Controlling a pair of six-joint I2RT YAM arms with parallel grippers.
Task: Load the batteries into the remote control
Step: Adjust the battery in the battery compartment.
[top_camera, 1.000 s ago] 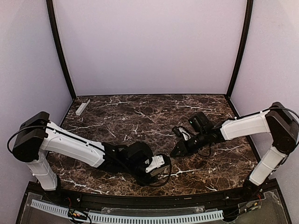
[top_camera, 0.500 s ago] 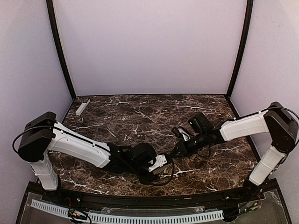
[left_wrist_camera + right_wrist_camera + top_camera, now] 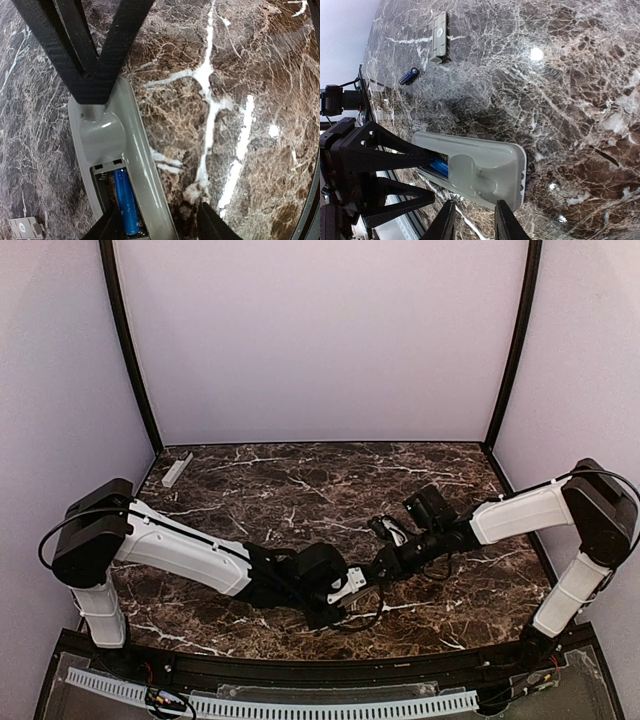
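Counts: 2 batteries, 1 remote, 1 loose cover, 1 grey bar.

Nearest the bases, the left gripper (image 3: 157,227) is spread and grasps nothing. Its fingers straddle the remote control (image 3: 100,135), with one tip over the open bay and the other clear of the remote's side.

The remote lies back-up on the table (image 3: 300,490), mid-table between the two claws. The seated battery (image 3: 125,202) is in one slot of the bay.

The right gripper (image 3: 472,220) is open over the remote's closed end.

Further along the table, the loose battery (image 3: 409,76) lies flat, near the battery cover (image 3: 439,37) but apart from it.

The grey bar (image 3: 177,469) is in the far left corner.

Versus a second ago, the left arm has pushed in toward the right claw and its jaws have narrowed. The right arm has barely moved, and the grey bar is unchanged.
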